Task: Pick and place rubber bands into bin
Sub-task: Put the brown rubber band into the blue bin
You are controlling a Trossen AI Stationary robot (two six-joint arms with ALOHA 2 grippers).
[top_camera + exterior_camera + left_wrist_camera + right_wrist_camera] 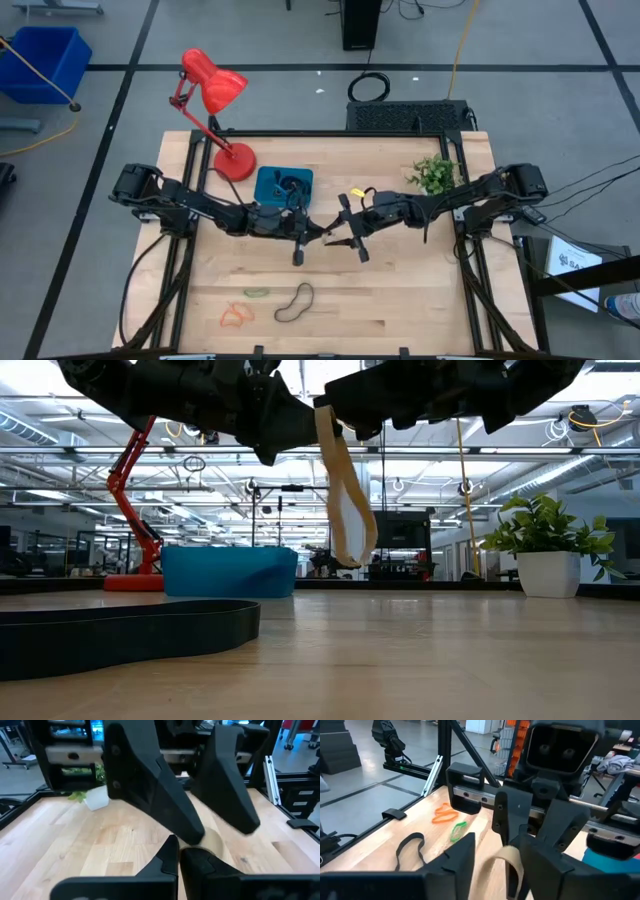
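Your left gripper (pixel 322 232) is clamped tight on the top of a tan rubber band (pixel 345 500), a wide, flat, floppy loop that hangs straight down from its fingertips above the middle of the pale wooden table (pixel 400 290). Your right gripper (pixel 334 237) meets it nose to nose with its dark fingers (pixel 462 855) spread to either side of the same band. The shallow teal bin (pixel 283 183), smooth plastic with rounded corners, sits just behind your left gripper beside the red lamp (pixel 214 110), while a black band (pixel 294 303), a green band (pixel 256 293) and an orange band (pixel 236 316) lie slack near the front edge.
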